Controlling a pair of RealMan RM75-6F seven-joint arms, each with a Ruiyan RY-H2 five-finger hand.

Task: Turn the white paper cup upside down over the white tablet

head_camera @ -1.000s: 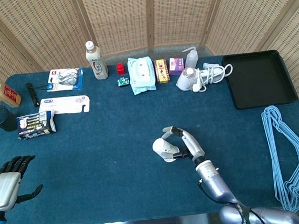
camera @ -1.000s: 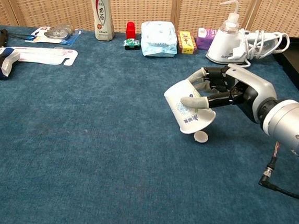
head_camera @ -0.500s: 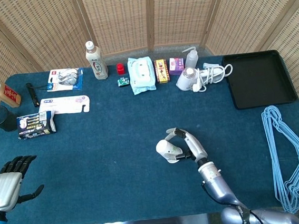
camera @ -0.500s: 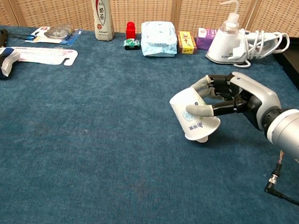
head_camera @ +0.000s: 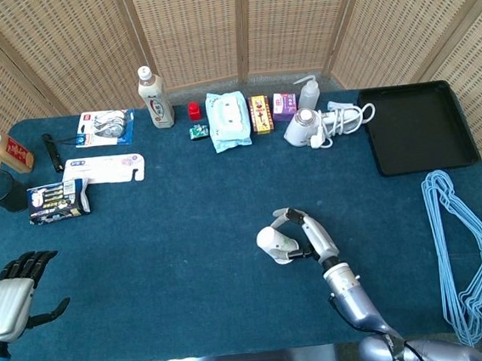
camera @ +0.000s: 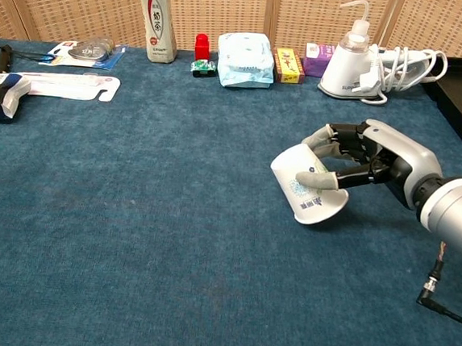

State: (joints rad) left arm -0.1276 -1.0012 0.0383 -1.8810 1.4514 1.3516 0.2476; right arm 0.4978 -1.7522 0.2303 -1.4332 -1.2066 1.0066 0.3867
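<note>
My right hand (camera: 370,157) (head_camera: 309,235) grips the white paper cup (camera: 306,188) (head_camera: 274,244) near the middle of the blue table. The cup is tilted with its bottom up and to the left and its open rim down and toward me, low over the cloth. The white tablet does not show in either view; the cup covers the spot where it lay. My left hand (head_camera: 8,292) hangs at the table's front left corner with its fingers apart and holding nothing.
Along the back edge stand a bottle (head_camera: 154,97), a wipes pack (head_camera: 227,120), small boxes (head_camera: 259,114), a squeeze bottle (head_camera: 307,94) and a white corded device (head_camera: 325,124). A black tray (head_camera: 415,126) lies at the back right, blue hangers (head_camera: 470,252) at the right edge, packages (head_camera: 59,200) at the left.
My right hand has carried the cup to the right and toward me, lowering its rim. The tablet, visible beside the rim a second ago, is now hidden under the cup. The left hand stayed still.
</note>
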